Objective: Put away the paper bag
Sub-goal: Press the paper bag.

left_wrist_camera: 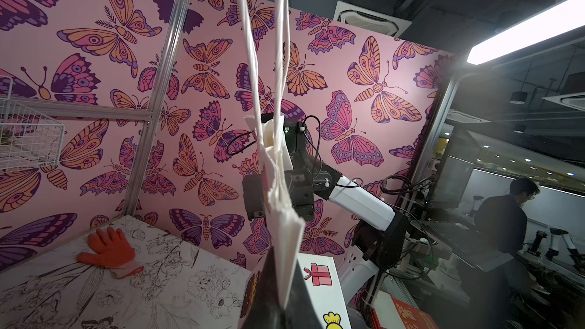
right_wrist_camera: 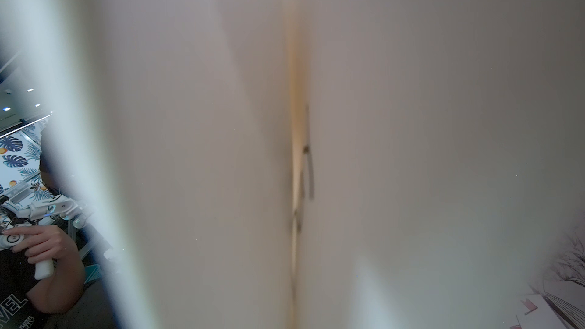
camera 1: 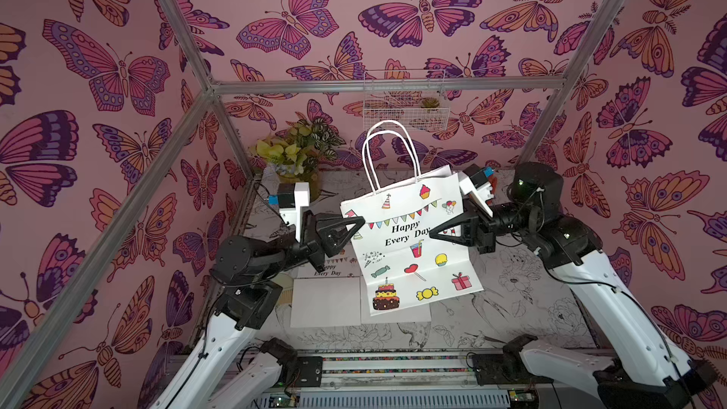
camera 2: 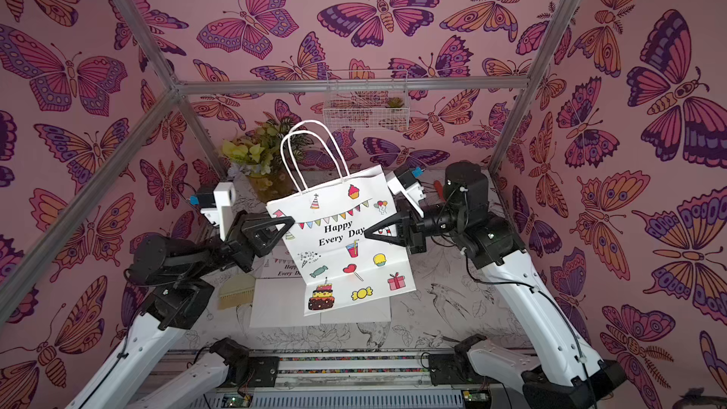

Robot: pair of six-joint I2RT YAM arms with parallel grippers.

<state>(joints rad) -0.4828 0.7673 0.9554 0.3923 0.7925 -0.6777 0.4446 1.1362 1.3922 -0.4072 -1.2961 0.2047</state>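
The flattened paper bag [camera 1: 409, 245] hangs in mid-air at frame centre, handles up, above the table [camera 1: 511, 300]. The left gripper [camera 1: 360, 224] is clamped on its left edge and the right gripper [camera 1: 432, 234] on its right. This looks like the regripping step. Next, the right gripper probably needs to open and regrip the bag while the left keeps its hold.
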